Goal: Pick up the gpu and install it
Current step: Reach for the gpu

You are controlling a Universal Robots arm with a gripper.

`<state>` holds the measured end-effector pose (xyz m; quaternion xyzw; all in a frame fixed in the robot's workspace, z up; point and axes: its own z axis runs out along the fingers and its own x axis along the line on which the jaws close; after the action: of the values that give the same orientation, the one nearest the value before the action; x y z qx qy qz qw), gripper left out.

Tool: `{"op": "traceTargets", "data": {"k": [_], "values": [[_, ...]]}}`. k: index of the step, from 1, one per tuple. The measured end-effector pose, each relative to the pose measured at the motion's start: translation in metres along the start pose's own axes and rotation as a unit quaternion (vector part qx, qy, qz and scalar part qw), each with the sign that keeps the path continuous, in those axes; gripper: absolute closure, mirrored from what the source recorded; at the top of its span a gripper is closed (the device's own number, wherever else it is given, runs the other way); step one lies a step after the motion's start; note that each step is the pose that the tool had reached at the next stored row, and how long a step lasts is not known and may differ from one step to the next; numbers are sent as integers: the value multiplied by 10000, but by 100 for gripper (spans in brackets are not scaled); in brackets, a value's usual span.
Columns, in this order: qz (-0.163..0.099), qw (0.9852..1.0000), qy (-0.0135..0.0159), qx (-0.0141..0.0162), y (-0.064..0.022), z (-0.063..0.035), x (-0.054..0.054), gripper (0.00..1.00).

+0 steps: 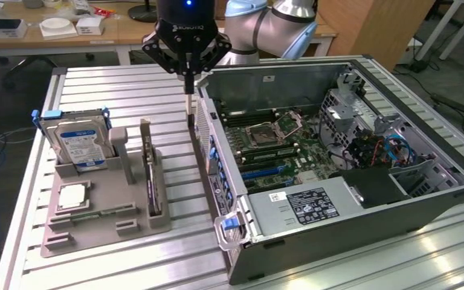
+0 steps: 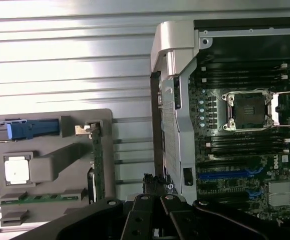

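On the exterior view's left, the gray tray (image 1: 95, 232) carried the hard drive (image 1: 79, 142) upright, its blue-white label facing out, while the wrist view looked down on its blue handle (image 2: 29, 130). The gpu (image 1: 150, 172) stood on edge in the tray's slot nearest the case, and from the wrist the gpu (image 2: 97, 160) was a thin green-edged strip. Next across, the gripper (image 1: 189, 118) hung between tray and case, fingers pinched together on nothing and clear of the card, and on the right lay the open computer case (image 1: 425, 193), whose cables and drive bays the exterior view caught.
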<state>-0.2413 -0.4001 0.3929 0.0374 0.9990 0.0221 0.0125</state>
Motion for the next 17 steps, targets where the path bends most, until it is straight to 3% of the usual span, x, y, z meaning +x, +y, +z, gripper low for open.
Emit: {"op": "traceTargets", "data": {"k": [17], "values": [[0, 10000, 0, 0, -23, -4, 227, 90]]}}
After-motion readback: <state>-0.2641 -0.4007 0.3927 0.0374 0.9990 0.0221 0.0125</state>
